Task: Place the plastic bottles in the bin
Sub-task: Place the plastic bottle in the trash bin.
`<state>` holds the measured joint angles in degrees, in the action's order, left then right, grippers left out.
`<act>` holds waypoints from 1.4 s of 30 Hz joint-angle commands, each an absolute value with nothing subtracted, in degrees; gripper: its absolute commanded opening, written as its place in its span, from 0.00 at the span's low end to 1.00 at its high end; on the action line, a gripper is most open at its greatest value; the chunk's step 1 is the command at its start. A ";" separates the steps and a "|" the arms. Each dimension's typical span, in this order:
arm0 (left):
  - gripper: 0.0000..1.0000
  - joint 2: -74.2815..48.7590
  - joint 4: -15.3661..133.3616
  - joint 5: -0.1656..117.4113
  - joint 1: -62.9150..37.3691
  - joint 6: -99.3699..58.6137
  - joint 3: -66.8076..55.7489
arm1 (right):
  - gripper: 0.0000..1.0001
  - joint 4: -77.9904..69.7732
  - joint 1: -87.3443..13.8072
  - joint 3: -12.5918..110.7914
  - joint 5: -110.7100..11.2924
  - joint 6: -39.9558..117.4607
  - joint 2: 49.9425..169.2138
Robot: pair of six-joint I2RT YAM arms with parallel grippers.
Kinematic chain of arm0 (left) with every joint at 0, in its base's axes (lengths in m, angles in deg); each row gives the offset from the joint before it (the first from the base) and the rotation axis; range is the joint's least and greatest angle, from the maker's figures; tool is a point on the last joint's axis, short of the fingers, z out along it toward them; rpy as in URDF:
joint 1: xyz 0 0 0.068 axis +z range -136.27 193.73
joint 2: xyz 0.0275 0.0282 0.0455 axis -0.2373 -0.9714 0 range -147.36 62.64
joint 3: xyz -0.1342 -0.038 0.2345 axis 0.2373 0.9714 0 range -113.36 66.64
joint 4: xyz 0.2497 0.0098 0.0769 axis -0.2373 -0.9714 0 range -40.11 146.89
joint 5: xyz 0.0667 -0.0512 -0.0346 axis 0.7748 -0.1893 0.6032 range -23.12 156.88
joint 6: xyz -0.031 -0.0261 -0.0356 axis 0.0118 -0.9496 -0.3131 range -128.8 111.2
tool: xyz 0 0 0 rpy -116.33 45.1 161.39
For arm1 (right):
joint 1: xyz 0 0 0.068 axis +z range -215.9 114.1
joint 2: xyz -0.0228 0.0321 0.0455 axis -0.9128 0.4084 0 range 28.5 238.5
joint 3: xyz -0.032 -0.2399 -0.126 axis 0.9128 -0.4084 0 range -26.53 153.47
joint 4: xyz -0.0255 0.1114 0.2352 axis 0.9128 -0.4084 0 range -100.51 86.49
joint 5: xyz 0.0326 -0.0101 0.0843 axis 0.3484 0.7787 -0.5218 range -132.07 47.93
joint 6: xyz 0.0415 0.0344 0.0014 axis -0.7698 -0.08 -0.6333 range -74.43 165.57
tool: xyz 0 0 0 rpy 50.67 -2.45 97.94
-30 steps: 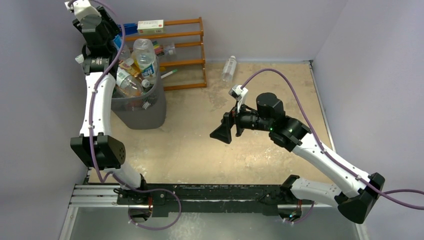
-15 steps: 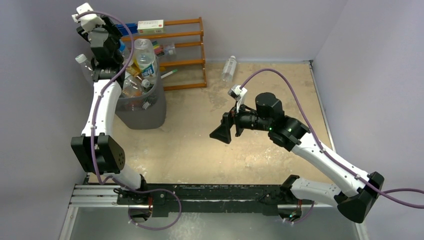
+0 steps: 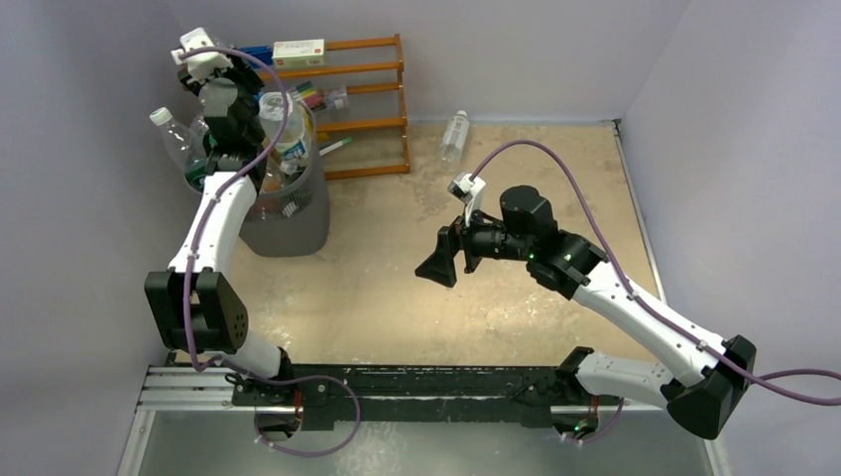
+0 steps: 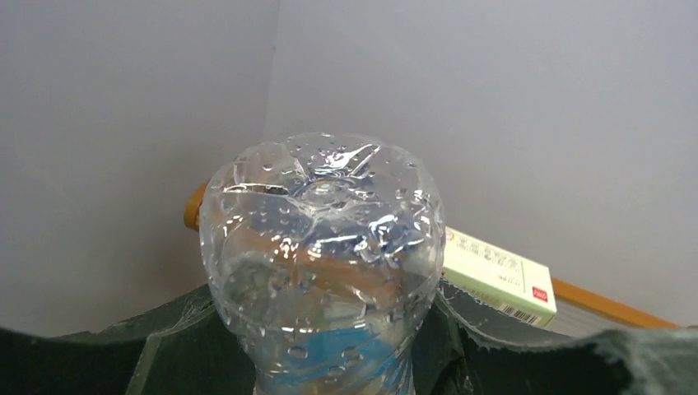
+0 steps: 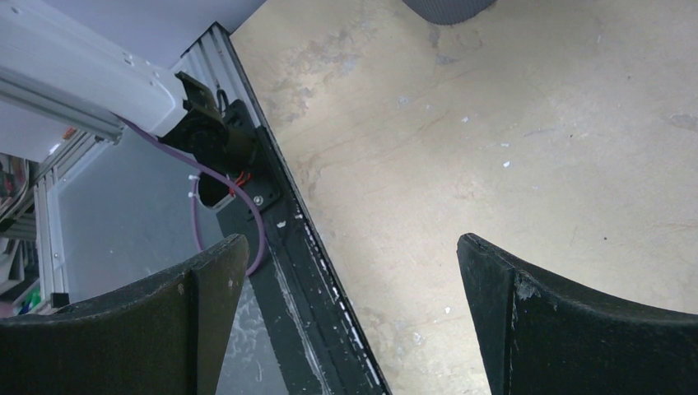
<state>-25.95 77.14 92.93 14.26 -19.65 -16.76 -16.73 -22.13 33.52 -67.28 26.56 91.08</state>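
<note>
Lilac-grey walls close round a sandy, scuffed tabletop (image 3: 397, 297), with a black mounting rail (image 3: 417, 382) along its near edge. At the far left stands the grey bin (image 3: 293, 233), heaped above its rim with plastic bottles (image 3: 286, 167). A tall clear bottle (image 3: 282, 107) with a blue-and-white label stands highest in the heap. Just behind the bin, against the far wall, is an orange wooden rack (image 3: 372, 89) with coloured markers (image 3: 315, 97) on a shelf and a white-and-green box (image 3: 299, 47) on its top rail. The left arm reaches up over the bin's left side, and a white-capped bottle (image 3: 174, 139) shows just left of the arm, leaning in the bin. In the left wrist view the left gripper (image 4: 325, 329) pinches a clear blue-labelled bottle (image 4: 321, 239) between its dark fingers (image 4: 165, 354), one on each side. The bottle's dimpled, droplet-speckled base points up toward the wrist camera, with the rack's rail end and the box behind it. A lone clear bottle (image 3: 453, 134) lies on the tabletop near the far wall, right of the rack and well apart from the bin. The right gripper (image 3: 436, 266) hovers over mid-table, pointing left, well apart from every bottle. Its jaws are spread wide, with tabletop and rail showing between them in the right wrist view.
</note>
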 commanded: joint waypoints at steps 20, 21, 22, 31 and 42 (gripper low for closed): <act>0.69 -25.34 64.09 94.44 13.63 -22.56 -19.64 | 1.00 -13.52 -22.04 33.58 -67.34 26.83 89.98; 0.70 -25.33 63.27 94.34 13.64 -22.59 -20.47 | 1.00 -13.45 -22.04 33.58 -67.30 26.70 89.89; 0.71 -25.33 62.34 94.28 13.64 -22.53 -21.38 | 1.00 -13.45 -22.04 33.58 -67.29 26.51 89.72; 0.81 -24.04 56.29 95.58 13.79 -23.35 -25.74 | 1.00 -13.07 -22.04 33.85 -67.68 25.21 88.98; 0.83 -21.92 47.29 98.84 14.75 -24.53 -33.58 | 1.00 -12.71 -22.04 33.78 -68.23 24.06 88.34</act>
